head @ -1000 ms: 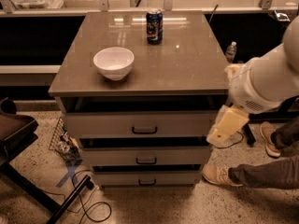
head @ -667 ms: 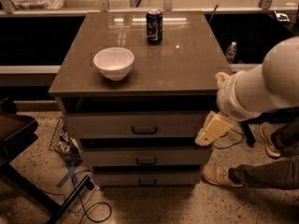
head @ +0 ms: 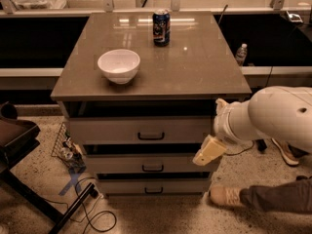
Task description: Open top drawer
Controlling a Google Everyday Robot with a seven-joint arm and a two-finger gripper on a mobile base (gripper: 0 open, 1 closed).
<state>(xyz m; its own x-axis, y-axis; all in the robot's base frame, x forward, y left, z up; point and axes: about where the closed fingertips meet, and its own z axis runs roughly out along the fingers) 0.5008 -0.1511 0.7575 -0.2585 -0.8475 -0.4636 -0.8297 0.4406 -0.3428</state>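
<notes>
The top drawer [head: 122,129] is the tallest of three light grey drawer fronts under the brown countertop. It is closed, with a small dark bar handle [head: 150,136] at its centre. My white arm reaches in from the right. My gripper [head: 208,152], cream coloured, hangs in front of the cabinet's right edge, level with the gap between the top and middle drawers. It is to the right of the handle and a little below it, and touches nothing I can see.
A white bowl [head: 118,65] and a blue can [head: 161,28] stand on the countertop [head: 195,67]. The middle drawer [head: 112,165] and bottom drawer [head: 117,186] are closed. A person's leg and shoe [head: 225,195] lie at the lower right. Cables and a dark stand [head: 29,189] are on the floor at left.
My arm and gripper have moved left, from beside the cabinet's right edge to in front of it, closer to the drawer fronts. The drawers have not moved.
</notes>
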